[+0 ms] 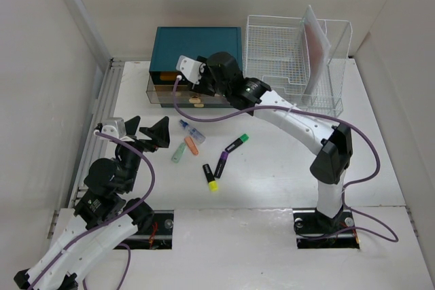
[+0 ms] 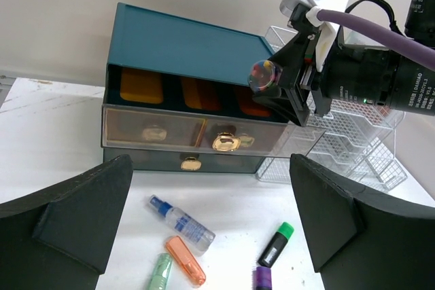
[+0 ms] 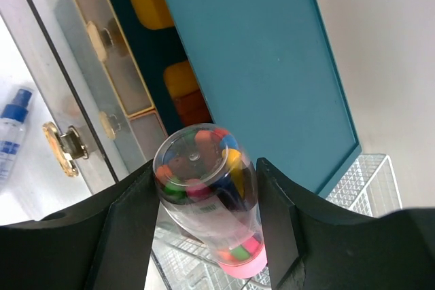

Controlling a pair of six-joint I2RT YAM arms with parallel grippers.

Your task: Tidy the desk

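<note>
Top external view: the right gripper is reaching across the desk and hanging over the front of the teal drawer box. I would guess it is doing so to drop its load into the pulled-out drawer. The desk, white, flat and smooth, is lying under everything and carrying a loose scatter at its middle: a spray bottle, an orange capsule, a green-capped highlighter, a purple marker and a yellow-tipped highlighter. The wire rack is standing just beside the box, at the back right. The left gripper is hovering near the scatter with its jaws spread and nothing between them, probably waiting its turn.

Left wrist view: the top drawer, frosted and see-through with shiny brass knobs, is standing out from the box, and orange blocks are showing in the dark gap behind it. The right gripper is carrying a clear tube just above that drawer.

Right wrist view: the black fingers are holding the tube from both sides, loosening their grip. It is looking like a hard, round-ended cylinder packed with many-coloured bits, and a pink cap is closing its far end.
</note>
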